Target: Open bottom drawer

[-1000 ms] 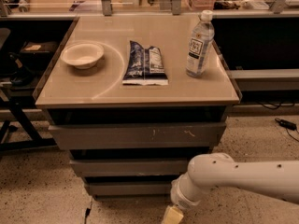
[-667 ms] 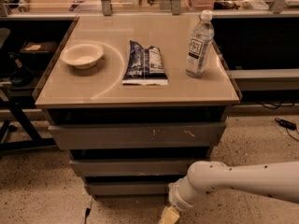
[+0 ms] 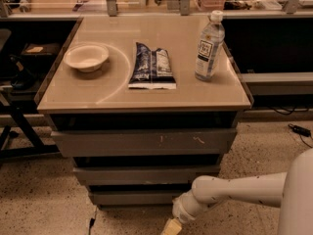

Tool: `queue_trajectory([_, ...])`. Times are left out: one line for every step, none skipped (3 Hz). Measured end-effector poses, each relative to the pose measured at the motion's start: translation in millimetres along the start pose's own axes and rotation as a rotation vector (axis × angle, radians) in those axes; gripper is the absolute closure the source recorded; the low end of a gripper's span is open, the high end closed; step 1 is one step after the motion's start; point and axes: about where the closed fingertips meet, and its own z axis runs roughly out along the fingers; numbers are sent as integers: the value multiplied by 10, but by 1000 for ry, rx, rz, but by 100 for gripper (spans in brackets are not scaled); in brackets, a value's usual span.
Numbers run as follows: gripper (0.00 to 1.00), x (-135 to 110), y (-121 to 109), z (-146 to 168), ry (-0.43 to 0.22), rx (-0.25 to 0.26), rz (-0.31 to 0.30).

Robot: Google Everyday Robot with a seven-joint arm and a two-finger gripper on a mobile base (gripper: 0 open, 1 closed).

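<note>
The bottom drawer (image 3: 132,198) is the lowest of three grey handleless fronts under the tan cabinet top, plain and unmarked, its front standing flush under the middle drawer (image 3: 142,175). The top drawer (image 3: 142,142) is widest and has white scratch marks. My gripper (image 3: 171,227) is at the bottom edge of the view, low near the floor, just in front of the right half of the bottom drawer's front. Only its yellowish upper part shows; the white arm (image 3: 234,190) reaches in from the right.
On the cabinet top (image 3: 98,94) lie a pale bowl (image 3: 86,57), a dark snack bag (image 3: 152,65) and a clear water bottle (image 3: 209,46). A dark table frame (image 3: 19,126) stands at left. Cables (image 3: 298,129) lie on the speckled floor at right.
The arm has drawn in and shifted slightly left and down toward the bottom drawer. The drawers and tabletop items have not moved.
</note>
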Motion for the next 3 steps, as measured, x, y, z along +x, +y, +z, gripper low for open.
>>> queue_trajectory([0, 17, 3, 51, -2, -8, 7])
queue_trajectory([0, 48, -58, 224, -23, 2, 4])
queue_trajectory([0, 41, -198, 418, -42, 32, -6])
